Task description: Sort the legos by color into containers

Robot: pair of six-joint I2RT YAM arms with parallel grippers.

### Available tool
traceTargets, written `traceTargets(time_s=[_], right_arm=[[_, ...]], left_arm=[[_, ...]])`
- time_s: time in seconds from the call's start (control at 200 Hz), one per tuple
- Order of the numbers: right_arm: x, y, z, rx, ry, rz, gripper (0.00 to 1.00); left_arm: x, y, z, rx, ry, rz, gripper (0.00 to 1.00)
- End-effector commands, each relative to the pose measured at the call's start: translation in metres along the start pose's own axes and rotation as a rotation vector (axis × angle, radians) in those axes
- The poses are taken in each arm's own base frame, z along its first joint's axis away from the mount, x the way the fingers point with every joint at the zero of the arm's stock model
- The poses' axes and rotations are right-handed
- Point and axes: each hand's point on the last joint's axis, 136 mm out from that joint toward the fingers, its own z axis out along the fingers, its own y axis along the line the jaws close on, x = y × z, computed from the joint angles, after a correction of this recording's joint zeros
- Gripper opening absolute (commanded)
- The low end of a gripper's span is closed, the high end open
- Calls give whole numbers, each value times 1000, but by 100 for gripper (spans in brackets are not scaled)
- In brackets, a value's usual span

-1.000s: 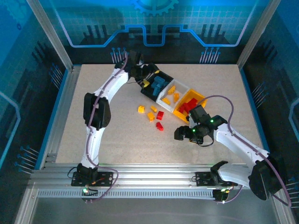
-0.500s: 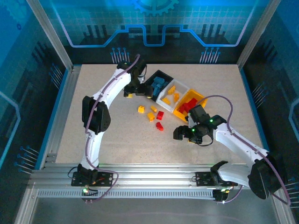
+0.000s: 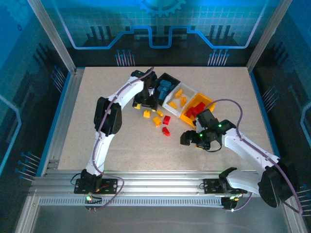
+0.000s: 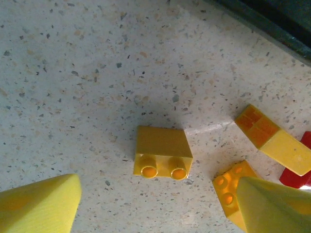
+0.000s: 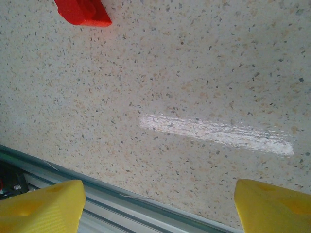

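Three joined bins stand at the back: black [image 3: 171,78] holding blue bricks, white [image 3: 188,90] holding yellow ones, yellow-orange [image 3: 209,100] holding red ones. Loose bricks lie in front of them: yellow [image 3: 146,113], [image 3: 157,121] and red [image 3: 166,119], [image 3: 166,130]. My left gripper [image 3: 145,104] hangs open just over the table. In its wrist view a yellow two-stud brick [image 4: 163,153] lies ahead of the gap between its fingers [image 4: 41,204]. Another yellow brick [image 4: 228,187], a long yellow-orange one [image 4: 272,138] and a red edge [image 4: 297,172] lie to the right. My right gripper [image 3: 190,139] is open and holds nothing.
A red brick [image 5: 82,12] lies far ahead of the right gripper, and the table's metal front rail [image 5: 121,201] runs under its fingers [image 5: 41,206]. Bare speckled tabletop [image 3: 97,121] spreads left and in front of the loose bricks.
My left arm has swung from over the black bin forward and down to the loose yellow bricks. The right arm has stayed still.
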Motion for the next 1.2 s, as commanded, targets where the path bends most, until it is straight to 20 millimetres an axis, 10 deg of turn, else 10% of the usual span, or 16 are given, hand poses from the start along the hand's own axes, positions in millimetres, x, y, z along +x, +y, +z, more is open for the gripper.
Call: traceTargets(time_s=[0.0, 0.8, 1.196], right_arm=[[2, 0, -6, 10, -9, 7, 82], [3, 1, -7, 27, 8, 11, 82], [1, 1, -11, 40, -7, 5, 82]], left_arm=[[0, 2, 5, -25, 9, 25, 79], [15, 8, 48, -31, 73, -20, 48], [24, 9, 22, 241, 45, -407, 33]])
